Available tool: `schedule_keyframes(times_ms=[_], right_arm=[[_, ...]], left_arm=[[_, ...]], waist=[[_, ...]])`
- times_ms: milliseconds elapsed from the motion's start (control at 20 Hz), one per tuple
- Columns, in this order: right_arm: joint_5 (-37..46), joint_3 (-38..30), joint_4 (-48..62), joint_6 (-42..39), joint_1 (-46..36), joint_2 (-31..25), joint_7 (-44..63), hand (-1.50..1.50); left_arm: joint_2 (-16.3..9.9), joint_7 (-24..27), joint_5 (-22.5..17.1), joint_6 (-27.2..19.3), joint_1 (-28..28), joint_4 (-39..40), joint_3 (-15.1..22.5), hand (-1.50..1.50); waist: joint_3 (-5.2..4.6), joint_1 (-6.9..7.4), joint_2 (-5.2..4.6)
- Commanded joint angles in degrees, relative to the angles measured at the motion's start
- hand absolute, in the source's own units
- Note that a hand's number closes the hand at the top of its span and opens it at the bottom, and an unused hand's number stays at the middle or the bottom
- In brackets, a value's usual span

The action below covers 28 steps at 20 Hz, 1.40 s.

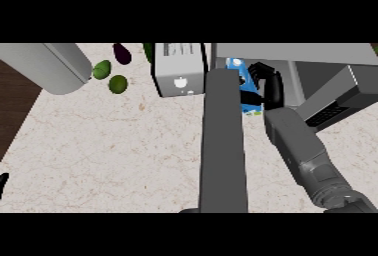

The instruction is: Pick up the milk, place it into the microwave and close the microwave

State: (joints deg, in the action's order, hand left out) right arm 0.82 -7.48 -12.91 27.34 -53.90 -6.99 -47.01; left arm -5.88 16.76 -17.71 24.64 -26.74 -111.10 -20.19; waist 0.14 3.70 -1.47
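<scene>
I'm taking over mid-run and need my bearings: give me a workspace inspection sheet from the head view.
Surface: pale speckled counter, dark floor strip at its left edge.
Job's things: blue and white milk carton at the mouth of the microwave; microwave door swung open toward the camera, edge-on.
Clutter: toaster; two green fruits; dark purple vegetable; large grey cylinder at upper left.
Hands: right hand curled round the milk carton; left hand barely shows at the left edge, fingers not readable.
Cables: nothing seen.
Surroundings: dark green vegetable partly showing just left of the toaster, at the top edge.
</scene>
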Motion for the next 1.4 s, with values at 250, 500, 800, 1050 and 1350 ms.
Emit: schedule_keyframes(times_ms=[250, 500, 800, 1050, 1350], right_arm=[[5.1, 1.9, 5.4, 14.5, -5.9, -2.3, 2.2, 1.5], [3.5, -0.5, 5.5, 18.8, -4.9, -1.4, 1.8, 1.5], [3.4, -1.4, 6.9, 17.7, -3.4, -4.8, 2.1, 1.5], [4.1, -1.2, 8.4, 16.5, -3.6, -7.2, 3.4, 1.5], [4.2, -1.5, 9.4, 18.6, -2.3, -9.3, 4.5, 1.5]], left_arm=[[-0.7, 1.6, 1.1, 1.5, 1.4, 2.8, 0.0, -1.5], [-1.7, 0.9, 0.2, 2.0, 2.0, 2.3, -0.7, -1.5], [-0.9, 2.1, 1.8, 2.5, 2.9, 4.5, 0.6, -1.5], [-0.3, 2.3, 2.7, 1.5, 4.5, 5.2, 1.0, -1.5], [-0.5, 2.3, 2.7, 2.2, 4.3, 6.1, 1.3, -1.5]], waist=[[-0.03, 1.58, -0.64], [0.07, 2.18, -1.01], [0.11, 2.67, -1.55], [0.17, 3.41, -2.04], [0.2, 4.0, -2.09]])
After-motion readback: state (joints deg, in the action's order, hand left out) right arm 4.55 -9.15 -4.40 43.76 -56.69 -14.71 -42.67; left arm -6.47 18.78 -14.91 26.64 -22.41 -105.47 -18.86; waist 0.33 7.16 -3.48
